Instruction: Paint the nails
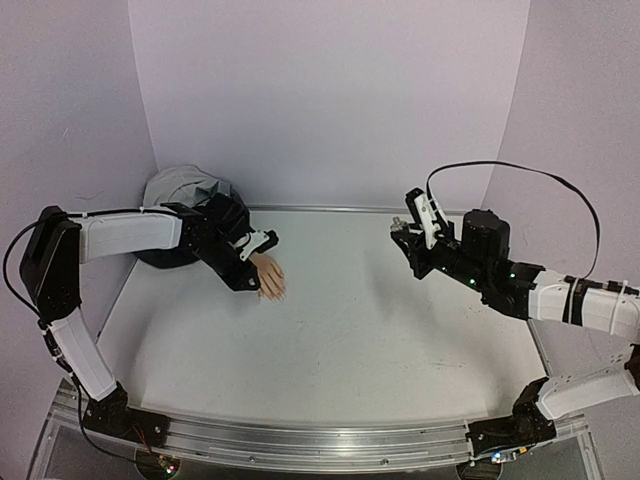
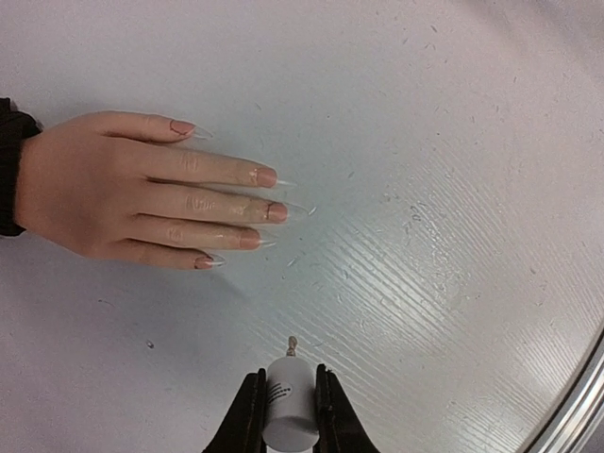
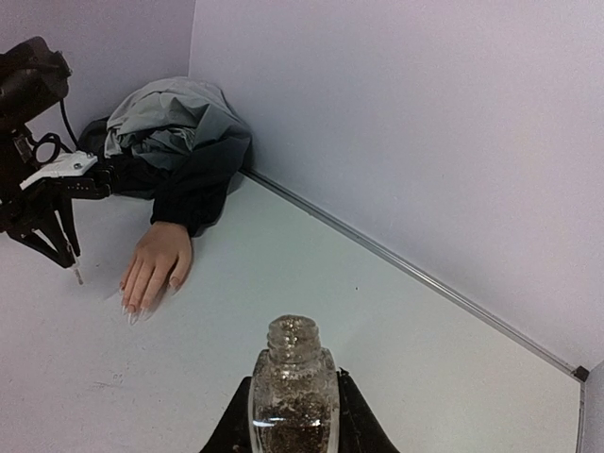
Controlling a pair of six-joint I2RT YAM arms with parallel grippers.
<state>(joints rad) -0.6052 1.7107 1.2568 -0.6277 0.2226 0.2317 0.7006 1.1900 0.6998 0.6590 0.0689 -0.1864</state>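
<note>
A pale mannequin hand (image 2: 104,189) lies flat on the table, coming out of a dark jacket sleeve (image 3: 193,189). Its long nails (image 2: 267,176) carry pinkish colour near the base and have clear tips. My left gripper (image 2: 290,401) is shut on a white cap (image 2: 288,406) whose small brush (image 2: 292,347) points forward, hanging above the table beside the little finger and apart from it. In the top view the left gripper (image 1: 245,275) sits just left of the hand (image 1: 272,278). My right gripper (image 3: 293,415) is shut on an open glass bottle (image 3: 293,387) of glittery polish, far to the right (image 1: 410,245).
A grey and black jacket (image 1: 185,200) is bunched in the back left corner. Purple walls close the back and sides, with a metal strip (image 3: 406,269) along the back edge. A metal rail (image 1: 320,445) runs along the near edge.
</note>
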